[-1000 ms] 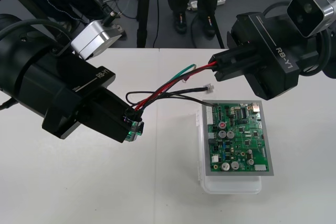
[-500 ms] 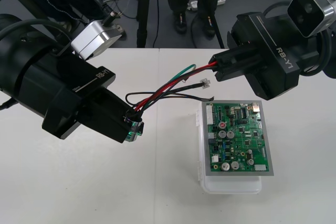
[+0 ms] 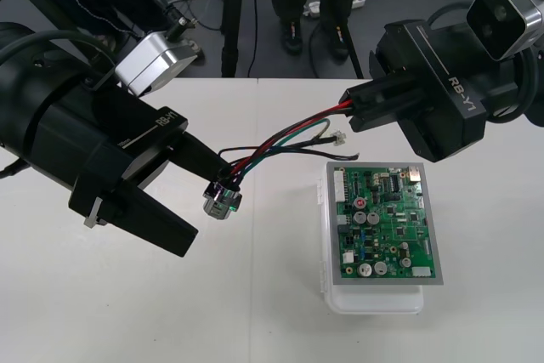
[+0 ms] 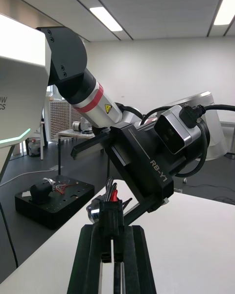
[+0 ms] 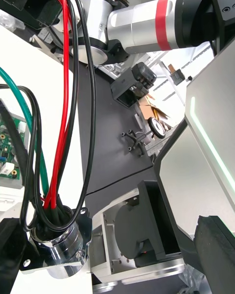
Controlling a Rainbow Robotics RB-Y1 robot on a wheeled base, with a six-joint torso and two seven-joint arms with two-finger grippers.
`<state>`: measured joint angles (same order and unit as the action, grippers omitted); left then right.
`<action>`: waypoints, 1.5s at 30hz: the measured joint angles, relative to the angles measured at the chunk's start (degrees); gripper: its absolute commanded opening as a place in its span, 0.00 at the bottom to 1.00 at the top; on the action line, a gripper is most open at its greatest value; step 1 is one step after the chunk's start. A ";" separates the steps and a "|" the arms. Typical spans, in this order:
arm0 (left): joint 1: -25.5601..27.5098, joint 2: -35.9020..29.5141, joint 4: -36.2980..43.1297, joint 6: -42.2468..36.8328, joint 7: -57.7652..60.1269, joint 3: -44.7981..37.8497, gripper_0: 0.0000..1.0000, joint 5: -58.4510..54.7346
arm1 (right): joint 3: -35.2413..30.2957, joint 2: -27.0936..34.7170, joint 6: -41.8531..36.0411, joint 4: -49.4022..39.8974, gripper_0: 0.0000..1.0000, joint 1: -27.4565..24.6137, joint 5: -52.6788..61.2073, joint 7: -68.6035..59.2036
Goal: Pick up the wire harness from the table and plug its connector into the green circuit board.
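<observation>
My left gripper (image 3: 206,203) stands open, its fingers (image 5: 215,250) spread wide. The round metal socket (image 3: 223,200) of the wire harness sits in the gap between them, ungripped and close to one finger. In the left wrist view the socket (image 5: 56,255) has red, black and green wires (image 5: 61,103) rising from it. The wires (image 3: 285,138) stretch across to my right gripper (image 3: 350,110), which is shut on the black plug (image 4: 111,220). The green circuit board (image 3: 387,223) on its white base (image 3: 374,302) lies below the right gripper.
A small white connector (image 3: 338,136) on a loose wire hangs just above the board's far edge. The table's far edge (image 3: 280,80) runs right behind both grippers, with dark floor and cables beyond. Bare table lies in front of the left arm and left of the board.
My left gripper has opened and let go of the socket, which now sits slightly further right. The wires have shifted a little. The right gripper has not moved.
</observation>
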<state>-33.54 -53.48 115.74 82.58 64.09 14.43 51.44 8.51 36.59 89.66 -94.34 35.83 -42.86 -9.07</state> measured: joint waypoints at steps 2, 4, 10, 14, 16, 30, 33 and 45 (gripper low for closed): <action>0.00 0.00 0.00 -0.07 0.00 0.00 1.00 0.00 | 0.00 0.16 0.00 0.00 0.00 -0.05 0.00 0.00; 0.00 0.00 0.00 -0.25 0.00 0.00 1.00 0.00 | 0.00 0.45 0.00 0.00 0.00 -0.12 0.00 0.00; 0.00 -0.01 0.00 -0.88 -0.01 0.00 1.00 -0.01 | 0.00 2.21 0.00 0.00 0.00 -0.23 0.00 0.00; 0.00 -0.30 0.00 -2.56 -0.06 0.00 1.00 -0.77 | 0.00 3.48 0.00 -0.03 0.00 -0.25 0.00 -0.01; 0.00 -0.87 0.00 -3.87 -0.15 0.00 1.00 -1.67 | 0.00 4.15 0.00 -0.10 0.00 -0.26 0.00 -0.02; 6.99 -3.60 0.38 -12.01 -10.23 -4.48 1.00 -3.66 | 0.01 5.95 0.00 -0.16 0.00 -0.34 -0.04 -0.12; 9.38 -3.61 1.21 -13.80 -10.40 -5.82 1.00 -3.78 | 0.01 6.55 0.00 -0.16 0.00 -0.35 -0.35 -0.41; 20.30 -3.60 10.40 -26.76 -10.49 -10.25 1.00 -1.06 | 0.01 9.46 -0.03 -0.96 0.00 -0.40 -0.61 -10.45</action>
<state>-13.24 -57.09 126.14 55.82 53.60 4.19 50.38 8.52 46.05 89.63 -95.30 35.43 -43.46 -19.52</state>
